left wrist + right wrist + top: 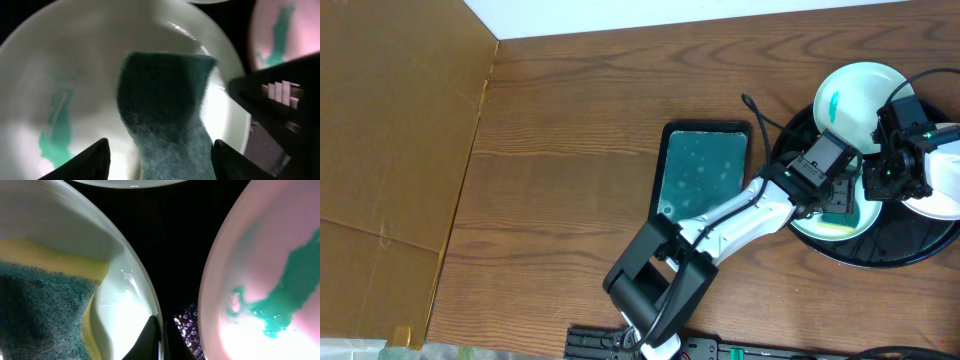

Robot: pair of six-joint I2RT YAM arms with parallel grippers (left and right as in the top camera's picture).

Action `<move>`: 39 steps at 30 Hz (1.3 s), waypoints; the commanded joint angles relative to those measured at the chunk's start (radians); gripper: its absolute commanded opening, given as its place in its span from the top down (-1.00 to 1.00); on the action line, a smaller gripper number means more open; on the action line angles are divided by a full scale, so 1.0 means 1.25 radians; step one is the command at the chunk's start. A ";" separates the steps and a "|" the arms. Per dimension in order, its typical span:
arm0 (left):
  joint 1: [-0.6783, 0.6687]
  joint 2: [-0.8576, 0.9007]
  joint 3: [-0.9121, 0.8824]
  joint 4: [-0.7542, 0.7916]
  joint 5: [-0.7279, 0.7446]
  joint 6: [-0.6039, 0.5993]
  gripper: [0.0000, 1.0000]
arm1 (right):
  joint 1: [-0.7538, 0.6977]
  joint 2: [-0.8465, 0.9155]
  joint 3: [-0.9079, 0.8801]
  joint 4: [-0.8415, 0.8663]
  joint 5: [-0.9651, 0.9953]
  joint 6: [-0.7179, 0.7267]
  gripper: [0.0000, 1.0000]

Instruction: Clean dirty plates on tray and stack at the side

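Your left gripper (pixel 161 150) stands with its jaws apart, astride the sponge (pixel 165 100). The sponge lies on the near plate (pixel 65 60), at 7 o'clock on the black tray (pixel 880 255). Your right gripper (pixel 160 340) is pinched on that plate's rim. A smeared plate (pixel 860 95) sits at 12 o'clock and a third plate (pixel 945 195) at 3. The teal tray (pixel 705 165) lies off at 9.

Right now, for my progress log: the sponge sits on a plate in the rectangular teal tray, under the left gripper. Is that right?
Not quite. The sponge does sit on a plate under the left gripper, but that plate lies in the round black tray, not the rectangular teal tray; the overhead view shows it.
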 commanded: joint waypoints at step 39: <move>-0.020 0.083 -0.002 0.038 -0.027 -0.033 0.19 | 0.006 0.004 0.009 -0.026 -0.015 -0.002 0.97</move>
